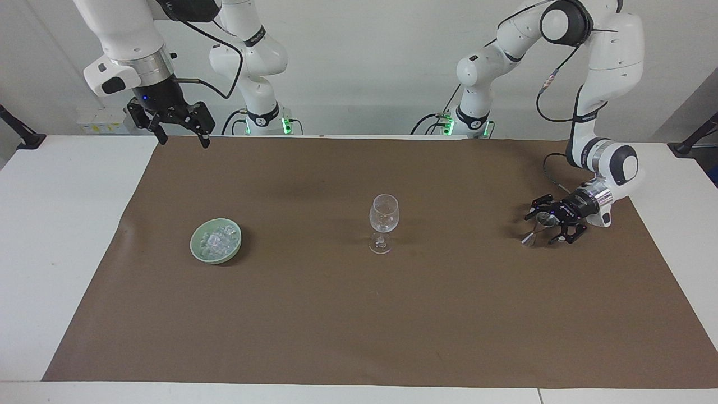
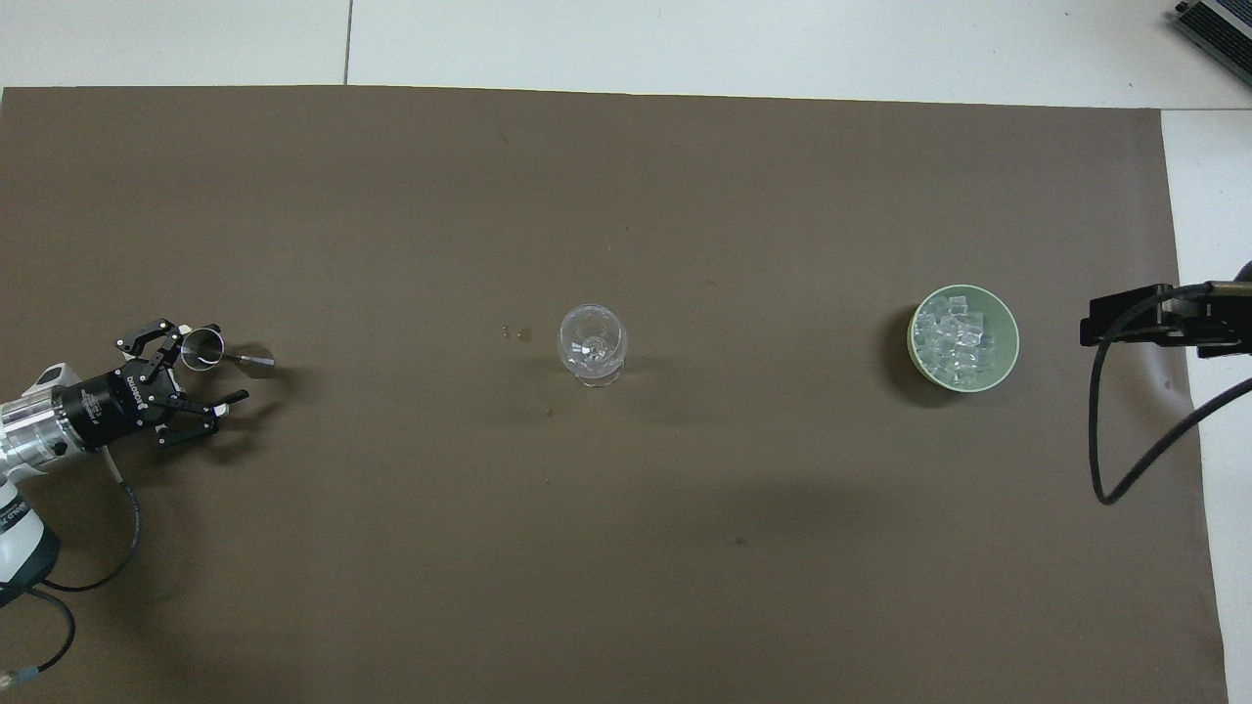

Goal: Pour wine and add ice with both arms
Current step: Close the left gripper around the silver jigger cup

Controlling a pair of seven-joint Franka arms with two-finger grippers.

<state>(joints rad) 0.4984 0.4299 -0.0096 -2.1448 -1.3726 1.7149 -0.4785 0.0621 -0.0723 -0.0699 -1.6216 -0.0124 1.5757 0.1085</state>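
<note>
A small metal stemmed cup (image 1: 543, 220) (image 2: 202, 349) stands on the brown mat at the left arm's end. My left gripper (image 1: 542, 228) (image 2: 211, 365) is low, lying sideways and open, with the cup between its fingers, close to one of them. A clear, empty wine glass (image 1: 383, 216) (image 2: 592, 344) stands mid-mat. A pale green bowl (image 1: 196, 247) (image 2: 1007, 344) holds several ice cubes (image 1: 216, 240) (image 2: 954, 337) toward the right arm's end. My right gripper (image 1: 184, 139) hangs open and empty, high over the mat's right edge, beyond the bowl, and waits.
The brown mat (image 1: 359, 325) covers most of the white table (image 1: 56, 224). A few tiny specks (image 2: 515, 332) lie beside the glass. A black cable (image 2: 1105, 440) hangs from the right arm near the bowl.
</note>
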